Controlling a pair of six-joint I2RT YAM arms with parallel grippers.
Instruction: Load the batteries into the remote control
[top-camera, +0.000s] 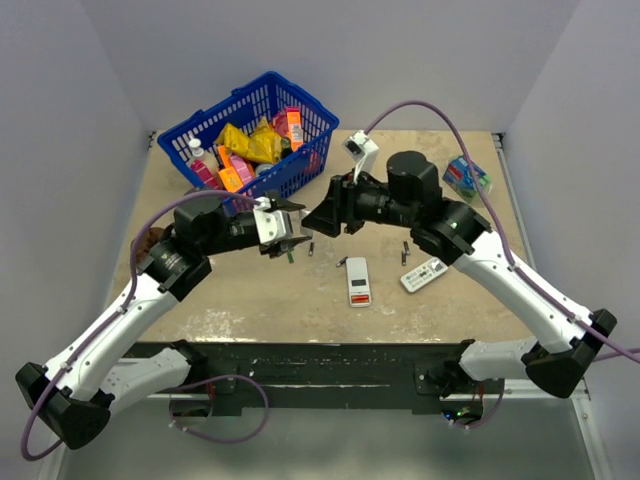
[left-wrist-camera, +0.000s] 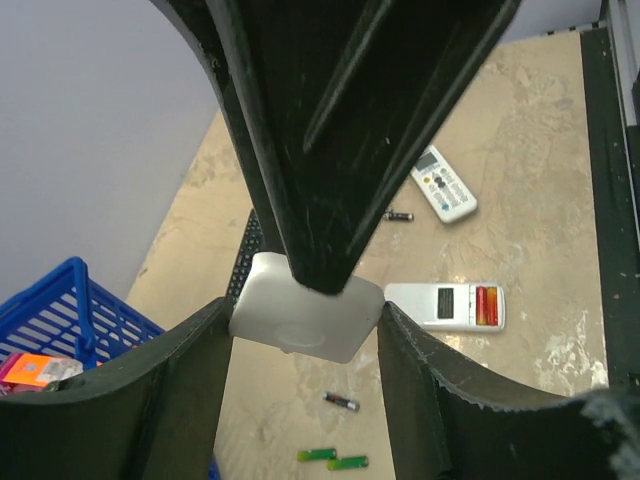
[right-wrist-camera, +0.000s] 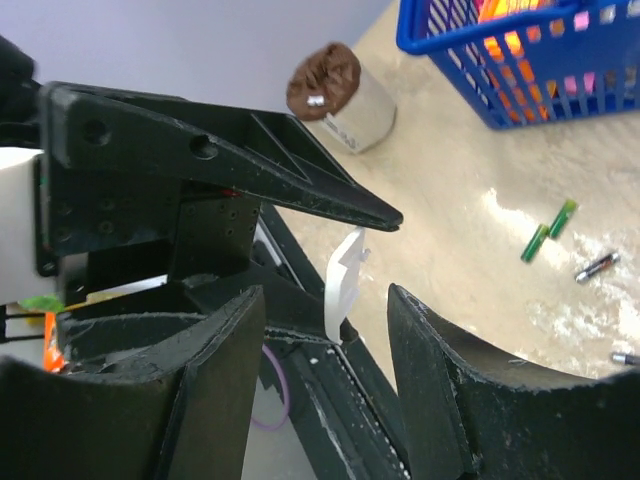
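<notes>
1. Several batteries (top-camera: 310, 247) lie loose on the table under the two claws. A green pair (left-wrist-camera: 330, 458) is right beneath the left claw (top-camera: 290, 235), and a dark one (left-wrist-camera: 341, 402) is just beside the pair.
2. We see the remote control (top-camera: 359, 283) flat on the table. It lies below the claws, out to the right and nearer the arm bases, and nothing touches it.
3. Our left claw grips a thin white panel (left-wrist-camera: 300, 320), clamped between both fingers above the table.
4. Our right claw (top-camera: 315, 222) meets the left one nose to nose. Its jaws are parted around the panel's edge (right-wrist-camera: 343, 280) without touching it.
5. One dark right finger (left-wrist-camera: 330, 150) crosses the left wrist view and hides the panel's upper part.
6. Beyond the remote control, farther right, lie a white remote with grey buttons (top-camera: 423, 275) and another dark battery (top-camera: 405, 247).
7. Behind the left claw stands a blue basket (top-camera: 250, 130) of bright packets. A brown-topped cylinder (right-wrist-camera: 335, 95) sits off to its left side.
</notes>
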